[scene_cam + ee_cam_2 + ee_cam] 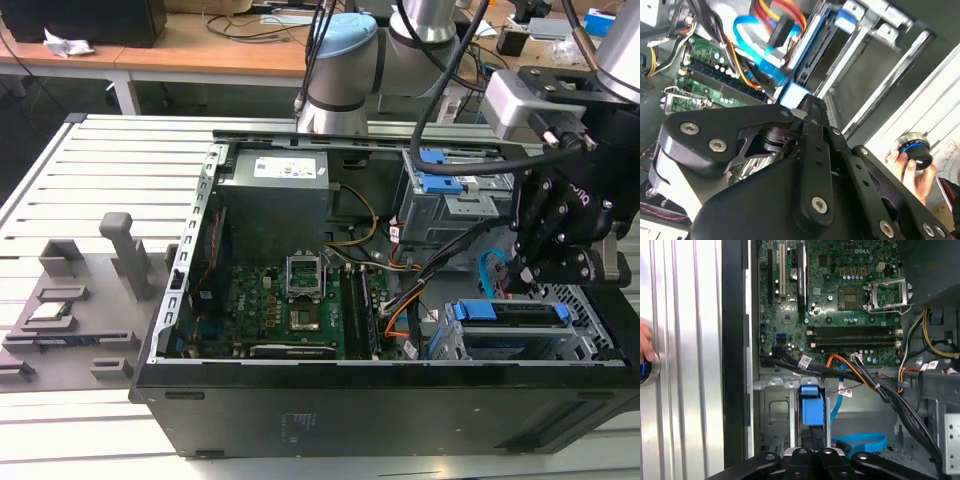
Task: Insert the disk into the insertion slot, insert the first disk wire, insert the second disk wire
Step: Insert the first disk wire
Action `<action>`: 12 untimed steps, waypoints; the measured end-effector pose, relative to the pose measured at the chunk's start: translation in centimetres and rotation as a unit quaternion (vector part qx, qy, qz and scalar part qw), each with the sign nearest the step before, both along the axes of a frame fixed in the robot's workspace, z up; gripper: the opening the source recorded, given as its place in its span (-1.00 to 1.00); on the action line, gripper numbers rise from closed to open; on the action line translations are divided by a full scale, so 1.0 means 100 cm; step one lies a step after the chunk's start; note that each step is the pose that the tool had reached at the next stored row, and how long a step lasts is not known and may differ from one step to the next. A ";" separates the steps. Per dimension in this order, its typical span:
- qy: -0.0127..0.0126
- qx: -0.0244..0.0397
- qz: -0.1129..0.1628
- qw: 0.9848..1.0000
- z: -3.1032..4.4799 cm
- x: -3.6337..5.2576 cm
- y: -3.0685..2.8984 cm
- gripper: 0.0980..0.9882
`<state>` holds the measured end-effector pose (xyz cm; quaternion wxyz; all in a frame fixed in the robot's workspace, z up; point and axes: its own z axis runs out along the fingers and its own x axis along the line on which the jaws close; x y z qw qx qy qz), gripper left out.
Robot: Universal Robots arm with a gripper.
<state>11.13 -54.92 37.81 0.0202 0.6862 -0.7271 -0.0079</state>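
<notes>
The disk (515,312), in its bright blue carrier (810,407), lies seated in the insertion slot (445,345), the silver cage at the case's corner on the exterior view's right. My black gripper (515,280) hangs just over the disk's end that faces the motherboard. In the first wrist view its fingers (801,456) stand close together. The gripper tip (807,102) sits by the carrier's pale blue end. A flat blue disk wire (860,442) loops loose beside the cage.
Black, orange and yellow cable bundles (865,380) cross between the motherboard (290,300) and the cage. A larger grey bay with blue latches (440,185) stands behind. A person's hand (910,152) holds a round knob outside the case. A grey fixture (70,300) lies on the table.
</notes>
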 end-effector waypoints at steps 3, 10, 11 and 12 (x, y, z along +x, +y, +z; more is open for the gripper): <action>0.002 0.000 0.000 1.000 -0.0015 0.0318 0.0081 -0.98; 0.003 -0.001 0.000 1.000 -0.0108 0.0352 0.0391 -0.98; 0.003 -0.002 0.000 1.000 -0.0108 0.0352 0.0391 -0.98; 0.003 -0.002 0.000 1.000 -0.0110 0.0352 0.0392 -0.98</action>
